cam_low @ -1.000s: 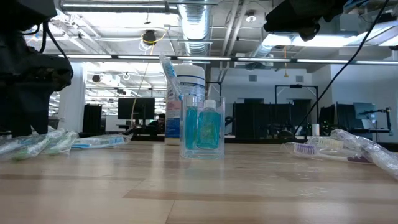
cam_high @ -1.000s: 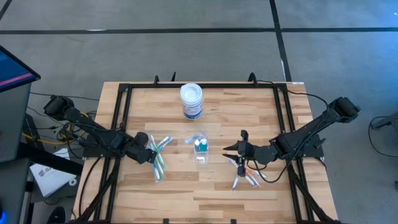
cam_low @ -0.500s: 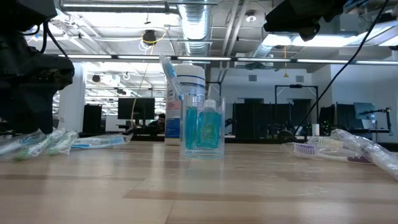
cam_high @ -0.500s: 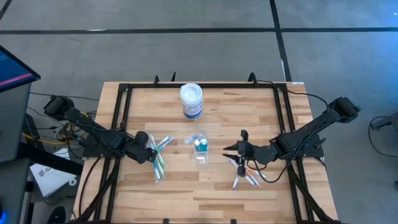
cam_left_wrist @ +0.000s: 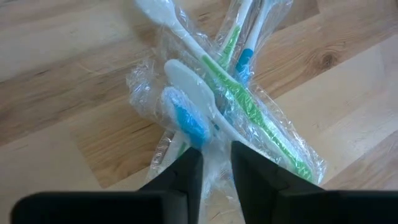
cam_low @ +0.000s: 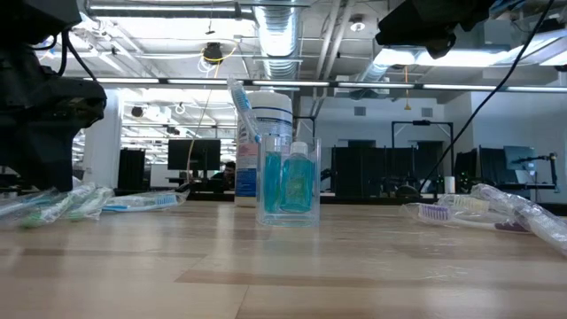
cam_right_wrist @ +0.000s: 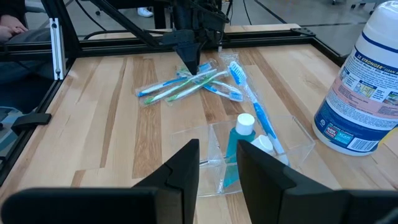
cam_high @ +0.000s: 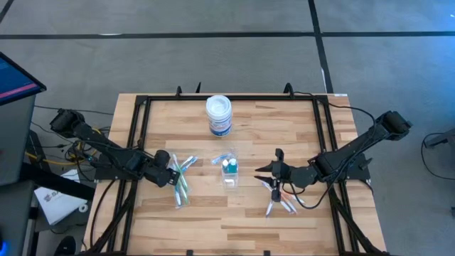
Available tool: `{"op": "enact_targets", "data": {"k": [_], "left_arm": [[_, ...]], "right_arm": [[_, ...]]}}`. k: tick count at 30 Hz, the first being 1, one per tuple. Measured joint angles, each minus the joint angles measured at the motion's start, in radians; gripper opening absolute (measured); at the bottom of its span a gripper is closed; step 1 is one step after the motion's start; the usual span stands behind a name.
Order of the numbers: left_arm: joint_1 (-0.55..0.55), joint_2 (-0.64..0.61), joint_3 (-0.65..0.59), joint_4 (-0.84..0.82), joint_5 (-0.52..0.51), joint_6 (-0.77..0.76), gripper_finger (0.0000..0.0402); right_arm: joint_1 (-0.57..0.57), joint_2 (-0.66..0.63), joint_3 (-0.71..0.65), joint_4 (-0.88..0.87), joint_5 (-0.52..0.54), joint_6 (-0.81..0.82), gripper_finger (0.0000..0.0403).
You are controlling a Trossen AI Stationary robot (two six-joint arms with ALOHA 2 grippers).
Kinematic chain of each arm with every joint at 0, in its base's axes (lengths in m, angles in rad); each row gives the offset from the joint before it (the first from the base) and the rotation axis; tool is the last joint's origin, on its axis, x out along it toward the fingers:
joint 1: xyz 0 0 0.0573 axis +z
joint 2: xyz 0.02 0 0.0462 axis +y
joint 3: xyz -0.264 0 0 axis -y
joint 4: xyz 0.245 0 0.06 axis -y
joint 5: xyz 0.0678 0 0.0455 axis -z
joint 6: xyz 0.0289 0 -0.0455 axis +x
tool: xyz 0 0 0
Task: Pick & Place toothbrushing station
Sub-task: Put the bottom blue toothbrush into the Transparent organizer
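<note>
A heap of wrapped blue, green and white toothbrushes [cam_high: 182,179] lies left of centre on the wooden table. My left gripper [cam_high: 173,178] is down on the heap's left end, its fingers drawn close together around a wrapped brush [cam_left_wrist: 216,152]. A small clear cup [cam_high: 229,173] stands at the middle, holding two blue white-capped bottles [cam_low: 299,182] and one toothbrush. My right gripper [cam_high: 269,165] hangs open above the table, right of the cup and pointing toward it. A second heap of toothbrushes [cam_high: 277,201] lies below it. My left gripper pinches the clear wrapper of one toothbrush [cam_left_wrist: 214,163] between its two fingers, just below the blue-bristled head. The fingers slant down from the table's left side. The brush lies on the table among the others.
A larger white round jar with a blue label [cam_high: 219,115] stands at the far middle, behind the cup. A black frame [cam_high: 138,135] borders the table. Bare wood shows along the near edge and between the cup and each heap.
My left gripper has stayed in place and shut its fingers on the wrapped toothbrush. The left heap has shifted slightly under it.
</note>
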Motion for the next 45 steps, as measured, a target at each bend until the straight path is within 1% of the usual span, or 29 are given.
{"op": "enact_targets", "data": {"k": [8, 10, 23, 32, 37, 40, 45], "left_arm": [[0.0, 0.0, 0.0, 0.004, 0.0, 0.0, 0.0012], [0.0, 0.0, 0.0, 0.004, 0.0, 0.0, 0.0003], [0.0, -0.009, 0.0, 0.018, 0.007, -0.001, 0.0001], [0.0, -0.075, 0.0, 0.03, 0.004, 0.032, 0.0001], [0.0, -0.11, 0.0, 0.048, -0.037, 0.059, 0.0001], [0.0, -0.119, 0.0, 0.095, -0.052, 0.099, 0.0001], [0.0, -0.12, 0.0, 0.259, -0.084, 0.228, 0.0001]], "right_arm": [[0.0, 0.0, 0.0, 0.0, 0.0, 0.0, 0.0098], [0.0, 0.0, 0.0, 0.0, 0.0, 0.0, 0.0098], [0.0, 0.0, 0.0, 0.0, 0.0, 0.0, 0.0098], [0.0, 0.0, 0.0, 0.0, 0.0, 0.0, 0.0098], [0.0, 0.0, 0.0, 0.0, 0.0, 0.0, 0.0098], [0.0, 0.0, 0.0, 0.0, 0.002, 0.0, 0.0098], [0.0, 0.0, 0.0, 0.0, 0.002, -0.002, 0.0098]]}}
